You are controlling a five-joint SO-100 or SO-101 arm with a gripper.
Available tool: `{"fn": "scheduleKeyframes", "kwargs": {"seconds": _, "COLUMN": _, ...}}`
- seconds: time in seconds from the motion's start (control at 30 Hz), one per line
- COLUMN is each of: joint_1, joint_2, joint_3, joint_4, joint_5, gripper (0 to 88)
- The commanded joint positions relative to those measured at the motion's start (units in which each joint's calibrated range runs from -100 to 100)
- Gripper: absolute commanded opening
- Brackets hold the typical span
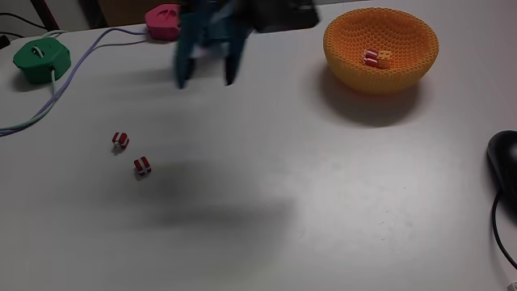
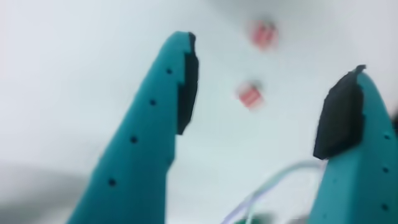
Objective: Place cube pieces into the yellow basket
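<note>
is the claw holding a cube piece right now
No, in the wrist view the claw is open and empty, with two cube pieces lying on the table beyond it.

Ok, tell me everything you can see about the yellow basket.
The yellow basket is a round orange-yellow bowl with honeycomb-mesh walls, plastic by the look of it. In the fixed view it stands upright on the white table at upper right, casting a soft shadow in front. Inside lie a red-and-white cube piece and a yellow-orange piece, side by side. Nothing else touches it.

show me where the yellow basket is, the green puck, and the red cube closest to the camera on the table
yellow basket (image 1: 349, 56): fixed view, on its left mesh wall.
green puck (image 1: 32, 66): fixed view, on its top face.
nearest red cube (image 1: 143, 166): fixed view, on its white middle band.
</note>
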Motion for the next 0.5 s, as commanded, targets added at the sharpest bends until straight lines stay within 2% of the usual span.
{"fn": "scheduleKeyframes", "kwargs": {"seconds": 0.0, "joint_1": 14.10, "joint_2": 6.52, "joint_3": -0.28, "joint_4": -10.07, "joint_5": -0.24, "gripper": 32.9}}
{"fn": "scheduleKeyframes", "kwargs": {"seconds": 0.17, "joint_1": 15.87, "joint_2": 16.75, "joint_3": 0.10, "joint_4": -15.46, "joint_5": -1.17, "gripper": 32.7}}
{"fn": "scheduleKeyframes", "kwargs": {"seconds": 0.47, "joint_1": 13.17, "joint_2": 26.50, "joint_3": 7.32, "joint_4": -30.92, "joint_5": -1.90, "gripper": 31.7}}
